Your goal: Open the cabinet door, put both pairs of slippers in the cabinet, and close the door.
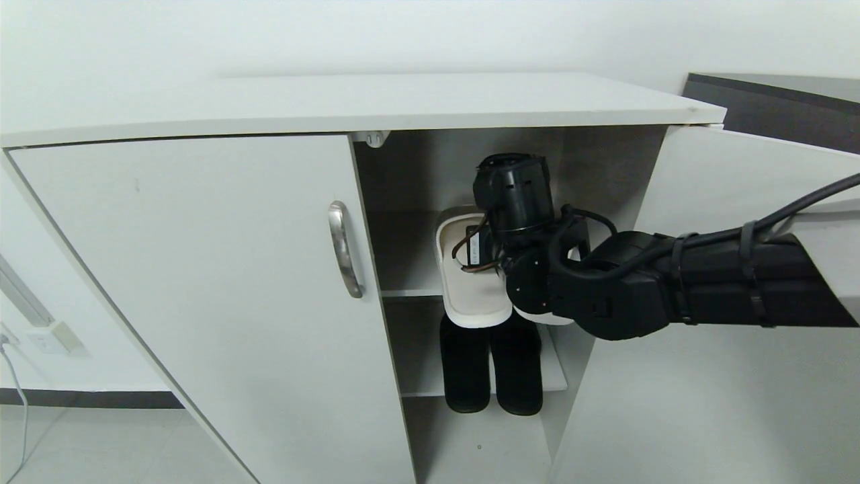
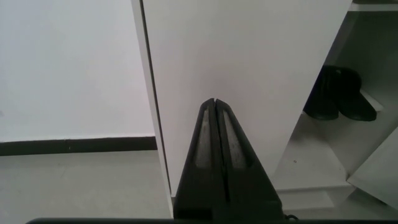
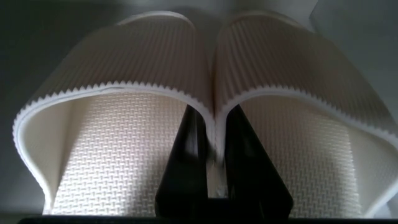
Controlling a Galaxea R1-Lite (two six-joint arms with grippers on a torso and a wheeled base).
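The white cabinet (image 1: 201,282) has its right door (image 1: 739,195) swung open and its left door shut. A black pair of slippers (image 1: 490,366) rests on the lower shelf, heels over the edge; it also appears as the black slippers (image 2: 339,96). My right gripper (image 3: 214,149) is inside the cabinet at the upper shelf, shut on the inner edges of the white pair of slippers (image 3: 205,81), which lie side by side. From the head, the white slippers (image 1: 470,289) stick out over the upper shelf's front. My left gripper (image 2: 214,109) is shut and empty, facing the shut left door.
The left door carries a metal handle (image 1: 344,249). Below the black slippers lies the cabinet's bottom shelf (image 1: 470,444). A wall socket (image 1: 47,339) and a cable sit at the far left by the floor.
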